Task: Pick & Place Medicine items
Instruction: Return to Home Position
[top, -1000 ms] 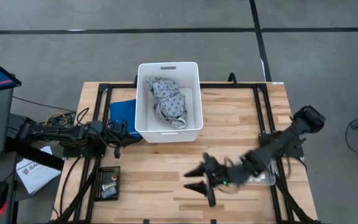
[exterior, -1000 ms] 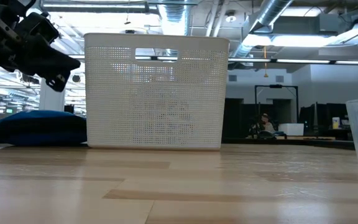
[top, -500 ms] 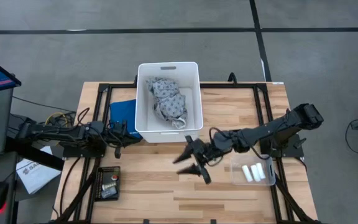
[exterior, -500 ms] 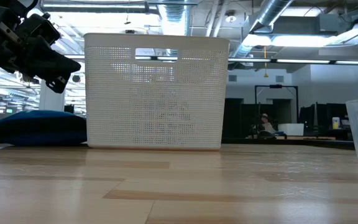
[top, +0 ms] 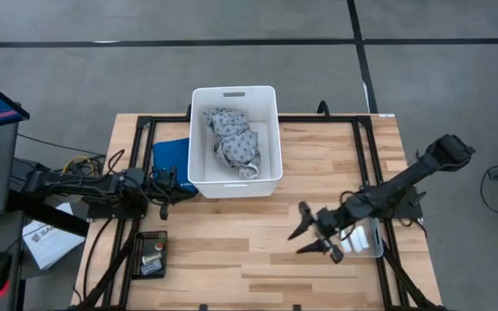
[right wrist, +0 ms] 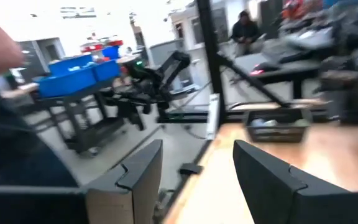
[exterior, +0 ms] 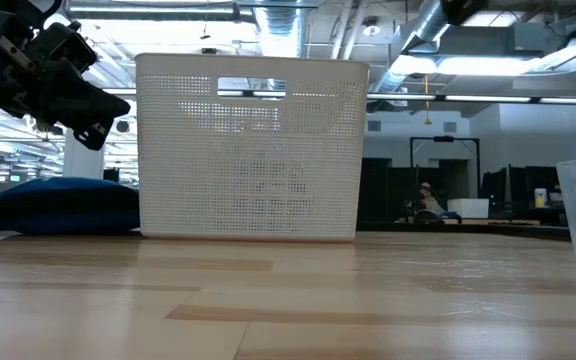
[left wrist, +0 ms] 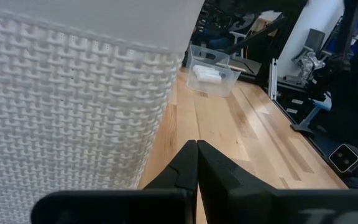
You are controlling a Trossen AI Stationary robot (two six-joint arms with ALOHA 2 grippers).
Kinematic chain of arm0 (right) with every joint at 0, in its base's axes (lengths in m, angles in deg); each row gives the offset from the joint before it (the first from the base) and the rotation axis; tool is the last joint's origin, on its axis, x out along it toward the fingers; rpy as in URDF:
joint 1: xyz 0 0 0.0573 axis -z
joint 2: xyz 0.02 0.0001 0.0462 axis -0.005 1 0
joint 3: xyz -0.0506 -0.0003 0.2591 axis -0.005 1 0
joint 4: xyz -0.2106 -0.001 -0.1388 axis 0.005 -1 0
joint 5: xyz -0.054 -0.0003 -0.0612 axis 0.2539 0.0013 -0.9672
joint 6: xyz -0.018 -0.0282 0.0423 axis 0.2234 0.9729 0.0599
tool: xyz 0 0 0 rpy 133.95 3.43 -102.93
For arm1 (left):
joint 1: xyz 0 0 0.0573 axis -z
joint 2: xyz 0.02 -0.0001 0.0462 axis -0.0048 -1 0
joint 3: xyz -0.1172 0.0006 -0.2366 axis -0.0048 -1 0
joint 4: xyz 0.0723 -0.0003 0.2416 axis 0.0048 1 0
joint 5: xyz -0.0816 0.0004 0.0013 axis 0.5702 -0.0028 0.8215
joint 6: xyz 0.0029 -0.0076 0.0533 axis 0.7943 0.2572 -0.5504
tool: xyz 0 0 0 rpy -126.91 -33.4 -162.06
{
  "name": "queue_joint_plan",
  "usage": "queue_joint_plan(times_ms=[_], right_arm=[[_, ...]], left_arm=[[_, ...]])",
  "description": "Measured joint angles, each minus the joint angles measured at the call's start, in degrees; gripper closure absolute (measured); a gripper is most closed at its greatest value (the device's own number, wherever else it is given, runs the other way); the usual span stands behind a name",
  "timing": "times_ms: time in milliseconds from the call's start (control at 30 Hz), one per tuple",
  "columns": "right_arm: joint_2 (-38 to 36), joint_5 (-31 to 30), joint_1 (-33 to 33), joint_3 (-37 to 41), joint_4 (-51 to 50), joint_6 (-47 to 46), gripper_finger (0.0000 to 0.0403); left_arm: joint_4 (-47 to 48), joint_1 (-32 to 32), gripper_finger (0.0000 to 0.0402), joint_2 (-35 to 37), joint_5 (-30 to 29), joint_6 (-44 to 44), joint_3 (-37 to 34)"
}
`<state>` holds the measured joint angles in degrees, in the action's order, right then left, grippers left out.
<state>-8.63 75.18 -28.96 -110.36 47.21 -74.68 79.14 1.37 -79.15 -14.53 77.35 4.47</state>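
medicine items (left wrist: 206, 73): small plain white cylinders, smooth, unmarked, lying flat inside a clear container (left wrist: 229, 79). The count is not readable: in the left wrist view they merge into one white patch, and in the high view the right arm covers part of the container. The container sits on the right front part of the surface (top: 223, 259), well apart from the white bin (top: 234, 93)

right tool (top: 306, 238): released, fingers partly open, nothing between them. It is over the surface just beside the clear container, on the side toward the middle, and its arm reaches in from the right edge across the container. The right wrist view shows both fingers (right wrist: 135, 177) apart, with only the blurred room beyond

left tool (left wrist: 197, 146): clenched, fingers pressed together, holding nothing. It waits at the left side of the surface near the white bin's front left corner. In the low view it hangs above the surface, left of the bin

white bin: perforated walls, at the back centre of the surface, with a grey patterned cloth (top: 234, 138) bundled inside

blue pad (top: 169, 154): on the surface, touching the bin's left side

black tray (top: 150, 256): at the front left edge, with small bits inside too small to tell
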Motion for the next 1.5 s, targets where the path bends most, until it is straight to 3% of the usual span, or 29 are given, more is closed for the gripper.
queue_joint_plan(times_ms=[267,700,967,1500], right_arm=[[-14.4,-4.9,3.2,12.2,-2.4,7.9,0.0210],[-29.6,-0.2,12.7,25.0,-4.6,11.2,0.0210],[-36.2,-0.2,16.2,28.4,-7.3,15.5,0.0210],[-56.5,-0.2,20.1,28.5,-31.6,17.2,0.0210]], left_arm=[[0.0,0.0,0.0402,0.0,0.0,0.0,0.0],[0.0,0.0,0.0402,0.0,0.0,0.0,0.0],[0.0,0.0,0.0401,0.0,0.0,0.0,0.0],[0.0,0.0,0.0401,0.0,0.0,0.0,0.0]])
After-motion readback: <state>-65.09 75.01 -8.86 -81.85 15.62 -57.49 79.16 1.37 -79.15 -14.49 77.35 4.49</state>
